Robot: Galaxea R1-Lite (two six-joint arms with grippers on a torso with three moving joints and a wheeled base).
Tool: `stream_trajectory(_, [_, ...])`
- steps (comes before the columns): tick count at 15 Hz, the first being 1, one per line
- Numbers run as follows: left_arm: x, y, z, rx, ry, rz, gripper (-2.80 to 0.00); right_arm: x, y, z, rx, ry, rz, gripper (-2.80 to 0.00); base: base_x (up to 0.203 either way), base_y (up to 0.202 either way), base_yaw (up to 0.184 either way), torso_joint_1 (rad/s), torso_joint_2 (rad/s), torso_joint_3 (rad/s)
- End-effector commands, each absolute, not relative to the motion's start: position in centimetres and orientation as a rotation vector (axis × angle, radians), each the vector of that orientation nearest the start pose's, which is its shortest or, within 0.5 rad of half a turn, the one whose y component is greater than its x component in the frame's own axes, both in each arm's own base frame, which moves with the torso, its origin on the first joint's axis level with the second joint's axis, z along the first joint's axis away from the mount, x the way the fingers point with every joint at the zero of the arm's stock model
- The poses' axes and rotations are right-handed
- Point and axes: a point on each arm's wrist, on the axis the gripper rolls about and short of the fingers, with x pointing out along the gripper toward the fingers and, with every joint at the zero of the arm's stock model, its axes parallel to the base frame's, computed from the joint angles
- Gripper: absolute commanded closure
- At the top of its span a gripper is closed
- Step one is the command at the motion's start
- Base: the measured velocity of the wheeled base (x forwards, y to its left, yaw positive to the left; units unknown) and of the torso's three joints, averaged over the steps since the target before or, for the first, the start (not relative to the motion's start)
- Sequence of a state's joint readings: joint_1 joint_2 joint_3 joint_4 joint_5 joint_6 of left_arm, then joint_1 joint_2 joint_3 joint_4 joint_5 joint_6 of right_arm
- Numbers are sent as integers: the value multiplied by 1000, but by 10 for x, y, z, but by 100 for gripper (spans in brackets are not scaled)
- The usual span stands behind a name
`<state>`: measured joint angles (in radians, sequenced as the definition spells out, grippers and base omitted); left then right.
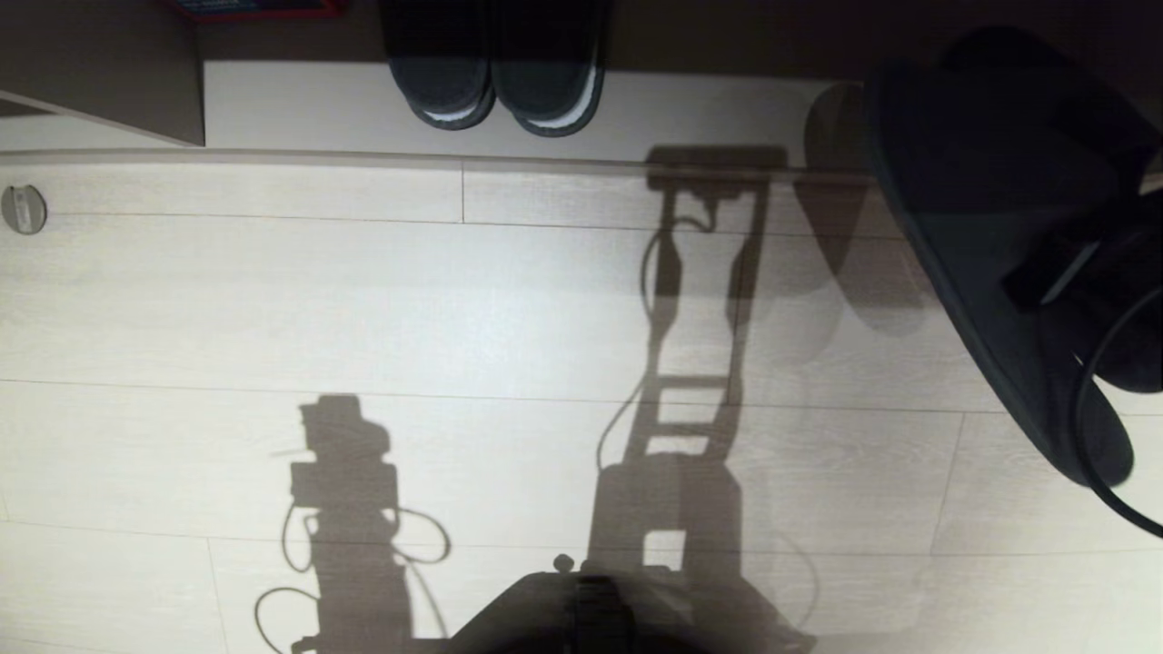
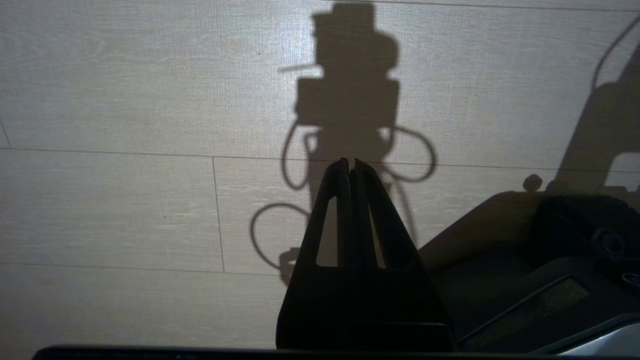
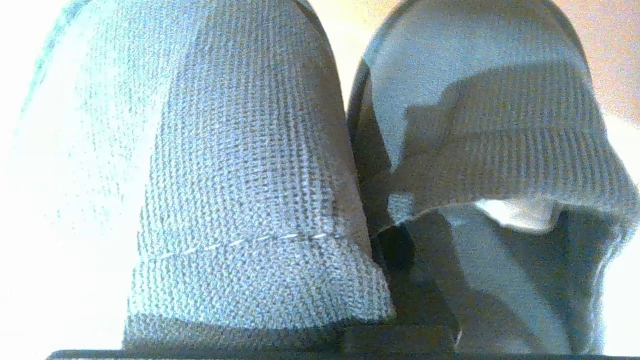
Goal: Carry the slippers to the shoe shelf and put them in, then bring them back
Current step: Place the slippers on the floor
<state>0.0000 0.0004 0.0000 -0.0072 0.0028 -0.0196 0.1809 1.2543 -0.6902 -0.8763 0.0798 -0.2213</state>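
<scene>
The slippers (image 1: 981,227), dark with wide knitted strap bands, hang in the air at the right of the head view, soles towards the camera. My right gripper (image 1: 1054,272) is shut on them. In the right wrist view the two slippers (image 3: 240,175) lie side by side, and a dark finger of the right gripper (image 3: 395,247) pinches their inner edges together. The shoe shelf (image 1: 318,109) runs along the far side, with its pale base board and a divider panel (image 1: 100,82). My left gripper (image 2: 350,162) is shut and empty, parked over the plank floor.
A dark closed-toe pair with white sole rims (image 1: 495,82) stands in the shelf's middle bay. Something red-edged (image 1: 254,7) sits further in on the left. A round metal disc (image 1: 24,209) lies on the floor at far left. My base (image 1: 591,618) shows at the near edge.
</scene>
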Motion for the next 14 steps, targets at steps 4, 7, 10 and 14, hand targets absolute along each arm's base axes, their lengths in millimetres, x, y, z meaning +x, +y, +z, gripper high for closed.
stream_trajectory(4, [-23,0,76,-20,-8,3,0,83,17,261,-183,-396,226,0,0,0,0,0,0,0])
stream_trajectory(7, [-23,0,76,-20,-8,3,0,65,14,239,-171,-322,238,0,0,0,0,0,0,0])
stream_trajectory(10, [-23,0,76,-18,-8,5,0,64,14,237,-167,-313,236,0,0,0,0,0,0,0])
stream_trajectory(14, [-23,0,76,-20,-6,5,0,8,2,211,-116,-331,159,0,0,0,0,0,0,0])
